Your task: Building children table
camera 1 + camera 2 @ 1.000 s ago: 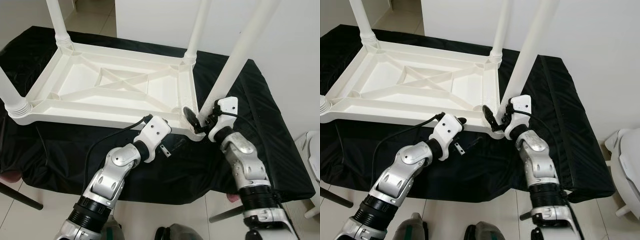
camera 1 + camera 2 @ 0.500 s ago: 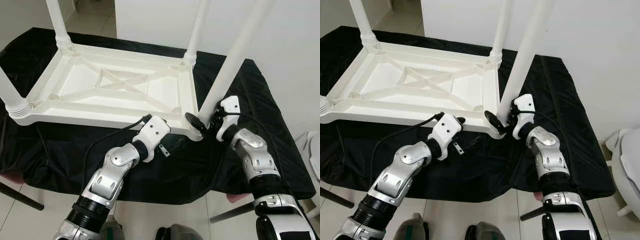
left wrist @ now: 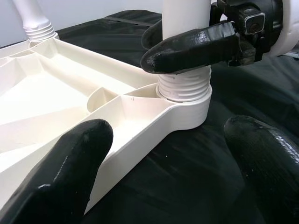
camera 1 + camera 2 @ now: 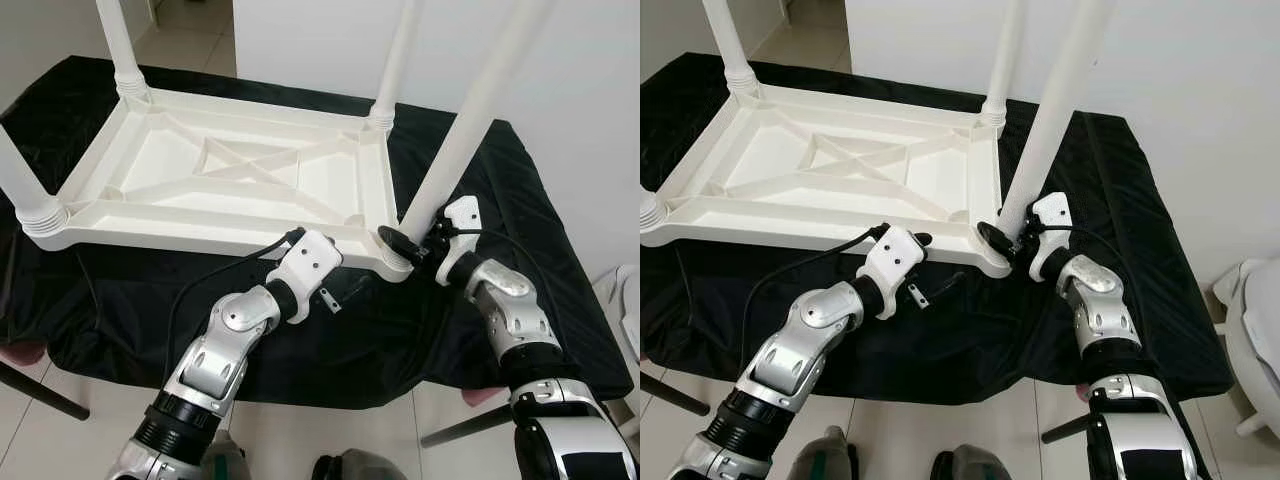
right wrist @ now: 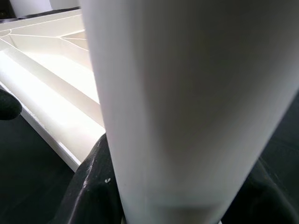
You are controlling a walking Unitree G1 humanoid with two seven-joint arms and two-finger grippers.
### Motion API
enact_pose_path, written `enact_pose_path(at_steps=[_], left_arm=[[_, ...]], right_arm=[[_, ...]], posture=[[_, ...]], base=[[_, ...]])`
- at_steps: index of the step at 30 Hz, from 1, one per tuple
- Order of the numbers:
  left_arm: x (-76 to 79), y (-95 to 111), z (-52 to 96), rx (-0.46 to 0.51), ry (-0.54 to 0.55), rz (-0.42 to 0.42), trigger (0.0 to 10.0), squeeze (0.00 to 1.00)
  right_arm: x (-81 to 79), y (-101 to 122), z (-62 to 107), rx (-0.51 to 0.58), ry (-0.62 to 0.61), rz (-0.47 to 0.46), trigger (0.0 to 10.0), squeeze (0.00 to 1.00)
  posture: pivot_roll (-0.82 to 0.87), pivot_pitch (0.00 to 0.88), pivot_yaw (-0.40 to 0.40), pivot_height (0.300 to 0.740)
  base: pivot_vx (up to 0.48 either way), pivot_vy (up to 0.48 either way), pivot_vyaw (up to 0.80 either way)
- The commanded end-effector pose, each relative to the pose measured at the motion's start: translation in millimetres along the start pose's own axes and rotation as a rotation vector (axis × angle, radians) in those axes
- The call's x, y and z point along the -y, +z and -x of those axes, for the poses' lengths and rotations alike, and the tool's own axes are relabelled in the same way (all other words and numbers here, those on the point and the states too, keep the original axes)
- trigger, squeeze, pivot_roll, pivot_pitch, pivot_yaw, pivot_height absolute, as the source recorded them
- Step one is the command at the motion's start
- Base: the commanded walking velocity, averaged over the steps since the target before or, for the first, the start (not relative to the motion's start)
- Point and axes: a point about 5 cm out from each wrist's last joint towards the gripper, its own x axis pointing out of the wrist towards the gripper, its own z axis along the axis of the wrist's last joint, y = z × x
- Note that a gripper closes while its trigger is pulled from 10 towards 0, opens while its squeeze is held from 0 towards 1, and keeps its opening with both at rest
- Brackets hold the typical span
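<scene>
A white plastic table top (image 4: 150, 170) lies upside down on a black-covered surface (image 4: 520, 200). Three legs stand in its corners: far left (image 4: 118, 45), far right (image 4: 395, 55), near left (image 4: 22, 185). My right gripper (image 4: 412, 236) is shut on the fourth leg (image 4: 470, 115) just above its threaded base (image 3: 183, 84), which sits in the near right corner socket. One black finger (image 3: 187, 46) wraps the leg's near side. My left gripper (image 3: 166, 135) is open at the table's near rim, its fingers (image 3: 79, 158) apart to either side of that corner, holding nothing.
The black cloth (image 4: 100, 310) hangs over the front edge just before me. A white object (image 4: 628, 300) stands at the far right on the floor. A dark bar (image 4: 35, 388) crosses the floor at the lower left. A white wall (image 4: 590, 90) rises behind.
My right forearm has swung out to the right while its gripper stays on the leg, whose base still sits at the corner socket. The left arm has hardly moved.
</scene>
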Motion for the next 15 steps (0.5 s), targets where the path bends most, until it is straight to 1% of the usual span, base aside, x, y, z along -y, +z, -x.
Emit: enact_pose_path(at_steps=[1,2,4,7,8,10,11,12,13,14,15], left_arm=[[1.2,5.4,-2.0,0.018,0.011,-0.013,10.0,0.0],[1.2,5.4,-2.0,0.018,0.011,-0.013,10.0,0.0],[1.3,5.2,-2.1,0.018,0.01,-0.013,10.0,0.0],[1.2,5.5,-2.0,0.019,0.015,-0.009,10.0,0.0],[1.2,5.5,-2.0,0.019,0.015,-0.009,10.0,0.0],[1.5,5.9,-2.1,0.021,0.015,-0.007,10.0,0.0],[2.2,5.9,-2.2,0.021,0.014,-0.005,10.0,0.0],[2.2,5.9,-2.2,0.021,0.014,-0.005,10.0,0.0],[3.2,5.5,-2.3,0.021,0.011,-0.002,10.0,0.0],[3.2,5.5,-2.3,0.021,0.011,-0.002,10.0,0.0],[3.7,5.2,-2.5,0.021,0.01,0.001,10.0,0.0]], right_arm=[[-0.8,-8.0,3.2,-0.019,-0.029,-0.028,10.0,0.0],[-0.8,-8.0,3.2,-0.019,-0.029,-0.028,10.0,0.0],[-3.0,-8.1,1.9,-0.01,-0.072,-0.045,10.0,0.0],[-4.4,-6.1,-0.6,-0.021,-0.228,-0.022,10.0,0.0],[-4.4,-6.1,-0.6,-0.021,-0.228,-0.022,10.0,0.0],[-6.1,-2.2,-1.1,0.001,-0.264,-0.025,10.0,0.0],[-10.0,1.4,-2.3,0.014,-0.3,-0.03,10.0,0.0],[-10.0,1.4,-2.3,0.014,-0.3,-0.03,10.0,0.0],[-15.8,6.1,-3.3,0.029,-0.376,-0.037,10.0,0.0],[-15.8,6.1,-3.3,0.029,-0.376,-0.037,10.0,0.0],[-17.7,7.1,-3.2,0.028,-0.434,-0.052,10.0,0.0]], posture=[[0.01,0.0,-0.066,0.74],[0.01,0.0,-0.066,0.74],[0.0,0.0,-0.068,0.74],[0.0,0.0,-0.069,0.74],[0.0,0.0,-0.069,0.74],[0.0,0.0,-0.069,0.74],[-0.01,0.0,-0.068,0.74],[-0.01,0.0,-0.068,0.74],[-0.03,0.004,-0.064,0.74],[-0.03,0.004,-0.064,0.74],[-0.03,0.004,-0.064,0.74]], base=[[0.0,0.0,0.0],[0.0,0.0,0.0],[0.0,0.0,0.0],[0.0,0.0,0.0],[0.0,0.0,0.0],[0.0,0.0,0.0],[0.0,0.0,0.0],[0.0,0.0,0.0],[0.0,0.0,0.0],[0.0,0.0,0.0],[0.0,0.0,0.0]])
